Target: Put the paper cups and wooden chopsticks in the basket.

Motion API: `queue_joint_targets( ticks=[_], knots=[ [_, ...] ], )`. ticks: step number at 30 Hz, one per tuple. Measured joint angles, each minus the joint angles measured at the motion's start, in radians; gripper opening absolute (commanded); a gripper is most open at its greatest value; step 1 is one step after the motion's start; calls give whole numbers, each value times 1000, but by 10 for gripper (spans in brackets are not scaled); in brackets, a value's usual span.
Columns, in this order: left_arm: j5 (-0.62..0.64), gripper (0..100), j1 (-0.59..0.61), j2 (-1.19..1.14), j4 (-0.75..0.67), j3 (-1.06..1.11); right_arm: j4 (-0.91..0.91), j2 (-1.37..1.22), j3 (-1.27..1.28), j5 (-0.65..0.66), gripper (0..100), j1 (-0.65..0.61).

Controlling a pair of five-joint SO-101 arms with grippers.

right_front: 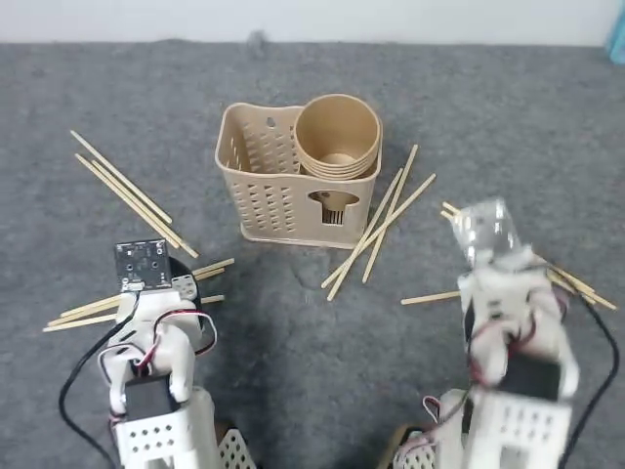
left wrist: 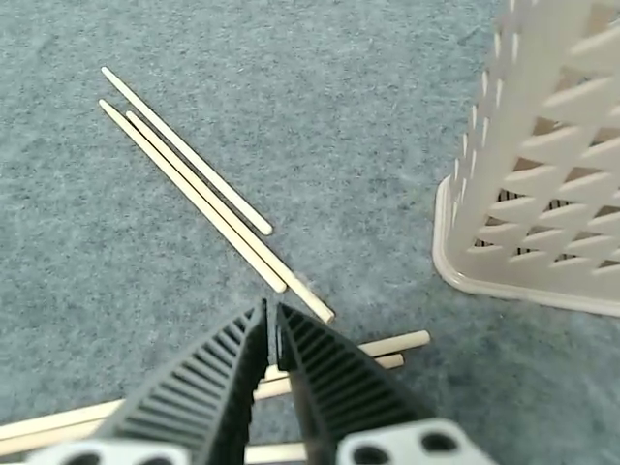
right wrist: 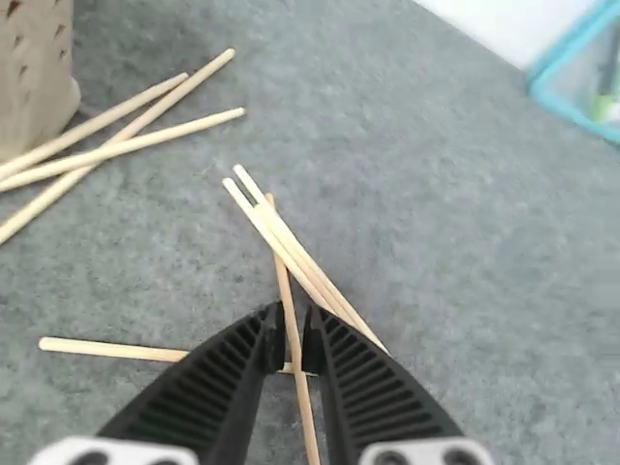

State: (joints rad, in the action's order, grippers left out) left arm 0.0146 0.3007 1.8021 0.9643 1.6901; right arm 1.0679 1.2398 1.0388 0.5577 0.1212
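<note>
1. done: the stacked paper cups [right_front: 337, 137] stand mouths up in the basket [right_front: 256, 186]; left, i judge: all the wooden chopsticks [right_front: 379, 227], lying flat on the grey carpet [right_front: 293, 371] on both sides of the basket
2. left gripper [left wrist: 270, 312]: jaws together, holding nothing, above sticks near the basket's corner; the left trio [left wrist: 194, 174] runs diagonally, far ends toward the table's far left
3. right gripper [right wrist: 292, 320]: jaws part open, holding nothing, above one chopstick [right wrist: 299, 387]; its long axis points straight ahead of the jaws
</note>
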Motion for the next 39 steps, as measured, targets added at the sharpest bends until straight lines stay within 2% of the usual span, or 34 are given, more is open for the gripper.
queue_joint_targets(
  ticks=[5, 12, 16, 19, 28, 39],
  knots=[
    [0, 14, 0, 0, 0, 0, -23, -411, -224, 6, 70, -5],
    [0, 15, 0, 0, 0, 0, -23, -971, -546, 103, 73, -9],
    [0, 15, 0, 0, 0, 0, -23, -1252, -750, 118, 140, -38],
    [0, 15, 0, 0, 0, 0, -2, -1415, -891, 117, 147, -69],
    [0, 15, 0, 0, 0, 0, 37, -1738, -1181, 133, 147, -117],
    [0, 15, 0, 0, 0, 0, 21, -1858, -1247, 192, 135, -107]
  ],
)
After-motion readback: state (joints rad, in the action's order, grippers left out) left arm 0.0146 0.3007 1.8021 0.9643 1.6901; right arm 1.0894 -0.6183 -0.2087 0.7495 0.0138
